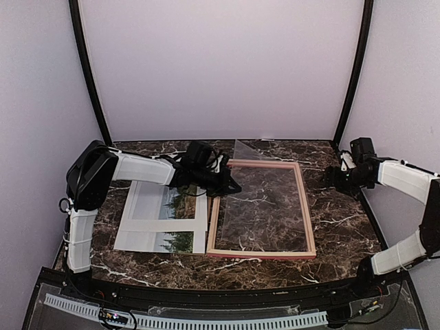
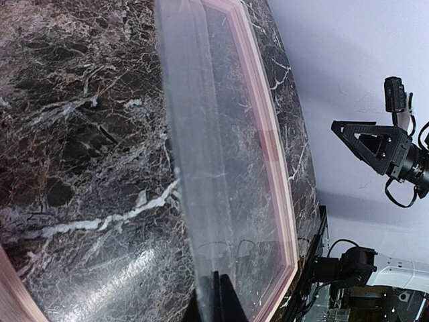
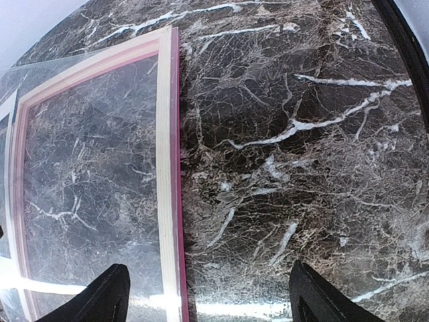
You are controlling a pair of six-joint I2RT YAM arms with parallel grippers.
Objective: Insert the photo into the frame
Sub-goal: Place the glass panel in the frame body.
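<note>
My left gripper (image 2: 216, 300) is pinched shut on the edge of the clear plastic sheet (image 2: 221, 161), which is tilted over the frame (image 1: 262, 254) lying flat on the marble table (image 1: 344, 227). My right gripper (image 3: 206, 285) hangs spread wide beside the frame's right rail, holding nothing. The photo (image 1: 180, 205) lies just left of the frame (under the white mat board (image 1: 146, 223)).

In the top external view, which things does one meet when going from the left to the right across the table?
white mat board → frame → right gripper
</note>
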